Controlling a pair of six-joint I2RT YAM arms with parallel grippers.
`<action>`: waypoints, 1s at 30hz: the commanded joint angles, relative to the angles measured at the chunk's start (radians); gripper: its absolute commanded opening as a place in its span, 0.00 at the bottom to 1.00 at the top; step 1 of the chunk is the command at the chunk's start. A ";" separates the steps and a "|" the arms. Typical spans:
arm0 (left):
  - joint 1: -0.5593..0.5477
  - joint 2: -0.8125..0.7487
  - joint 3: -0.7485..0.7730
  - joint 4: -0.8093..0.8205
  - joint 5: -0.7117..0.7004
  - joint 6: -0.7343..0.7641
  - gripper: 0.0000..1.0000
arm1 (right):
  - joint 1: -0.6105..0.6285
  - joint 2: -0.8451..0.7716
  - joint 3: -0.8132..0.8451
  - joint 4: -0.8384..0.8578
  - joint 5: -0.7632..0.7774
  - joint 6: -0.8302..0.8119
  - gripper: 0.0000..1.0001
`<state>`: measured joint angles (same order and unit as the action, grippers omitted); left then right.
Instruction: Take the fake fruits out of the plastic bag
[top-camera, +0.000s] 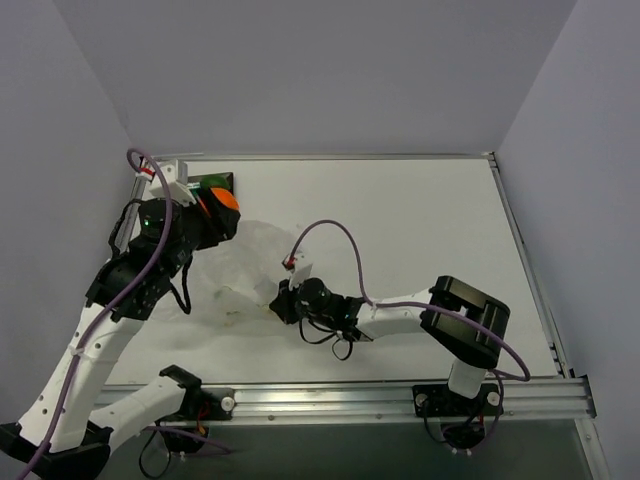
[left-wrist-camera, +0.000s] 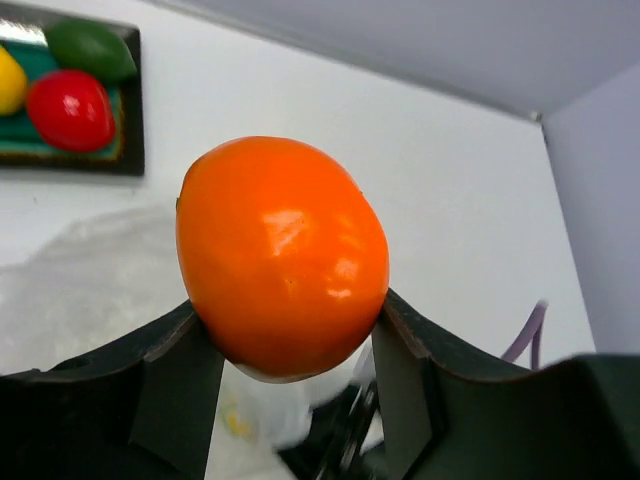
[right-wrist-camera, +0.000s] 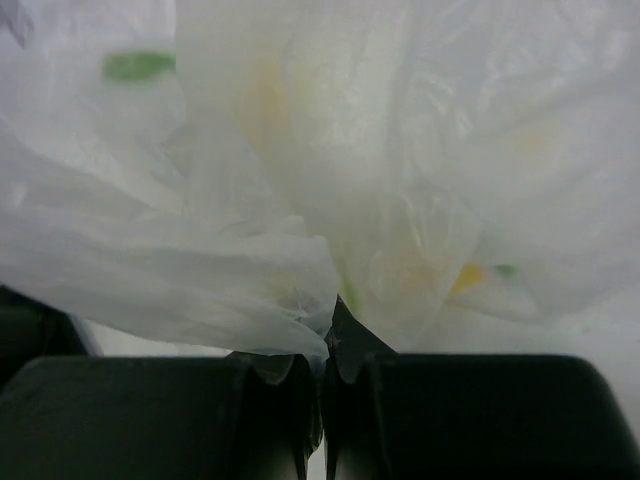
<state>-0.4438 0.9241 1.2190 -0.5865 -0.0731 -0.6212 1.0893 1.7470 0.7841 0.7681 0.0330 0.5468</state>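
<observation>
- Clamping the orange fruit (left-wrist-camera: 283, 255) by its lower half, the left gripper (left-wrist-camera: 292, 330) has its jaws part-spread around it and holds it lifted off the table (top-camera: 420, 230).
- In the overhead view this fruit hangs at the far left, at the right edge of the dark-framed tray (left-wrist-camera: 128, 130) and not yet over its teal centre.
- The right gripper (right-wrist-camera: 322, 360) is clenched tight, its jaws pinching a crumpled fold of the plastic bag (right-wrist-camera: 250, 200) at the bag's near right edge.
- The bag lies slack and low on the table between the two grippers, with no rounded bulge showing in the overhead view.
- On the tray sit the yellow fruit (left-wrist-camera: 8, 80), the green fruit (left-wrist-camera: 90, 48) and the red fruit (left-wrist-camera: 68, 108), close together and well apart from the bag.
- By this count all four fruits are out of the bag: three are put down and one is in hand.
- What looks left is to carry the orange one over the tray, set it down and let go.
- Faint yellow and green patches show through the film near the right gripper; whether they are print or something else cannot be told.
</observation>
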 joint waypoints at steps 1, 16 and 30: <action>0.036 0.073 0.108 0.072 -0.157 -0.012 0.10 | 0.084 -0.014 -0.051 0.076 -0.058 -0.027 0.00; 0.425 0.711 0.204 0.307 -0.105 0.023 0.07 | 0.146 -0.224 -0.233 -0.089 0.034 -0.033 0.00; 0.528 0.903 0.232 0.318 -0.120 0.078 0.04 | 0.130 -0.162 -0.137 -0.124 0.033 -0.062 0.00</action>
<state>0.0635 1.8149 1.4155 -0.3035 -0.1814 -0.5755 1.2247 1.5681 0.6056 0.6579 0.0467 0.5079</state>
